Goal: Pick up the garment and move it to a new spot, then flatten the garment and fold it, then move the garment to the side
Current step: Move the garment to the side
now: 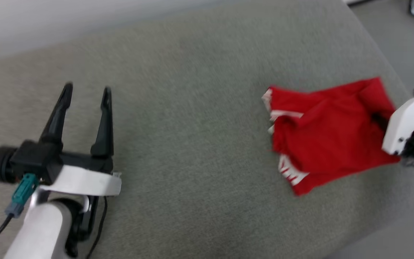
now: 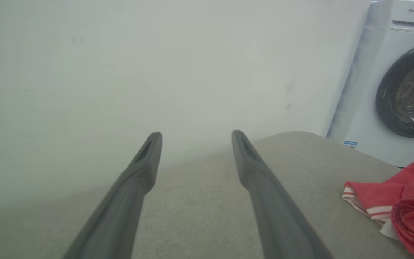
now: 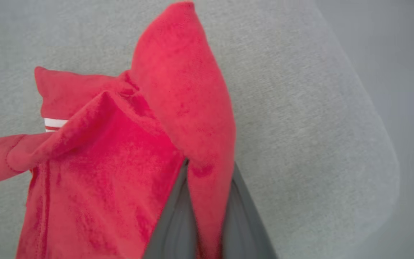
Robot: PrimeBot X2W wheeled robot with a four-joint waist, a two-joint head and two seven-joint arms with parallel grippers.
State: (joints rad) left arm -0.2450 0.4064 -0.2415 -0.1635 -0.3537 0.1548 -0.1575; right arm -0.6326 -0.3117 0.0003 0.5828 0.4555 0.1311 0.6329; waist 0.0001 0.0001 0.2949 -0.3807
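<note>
While the right gripper (image 3: 208, 187) stood clamped on a raised fold of the garment (image 1: 329, 133), the scene was catalogued as follows. Item one, the garment: red jersey, striped trim (image 1: 291, 172) showing along its left edges, bunched in loose overlapping layers at the right end of the grey padded surface (image 1: 192, 144), close to that surface's right border; no lettering or number visible; most of the cloth appeared to rest on the surface, the pinched fold standing up like a tent. Item two, right gripper: jaws narrow, red cloth nipped between the two dark fingers. Item three, left gripper (image 1: 86, 90): jaws spread wide, nothing between them, well apart from the garment over bare surface, pointed toward a pale wall (image 2: 120, 72). Item four, washing machine (image 2: 390, 90): white, beyond the surface's far end. Step in hand, as judged: folding the garment, since the cloth was not yet neatly folded. Next move, as judged: release the fold near the border, then bring the left gripper across to help with the folding.
</note>
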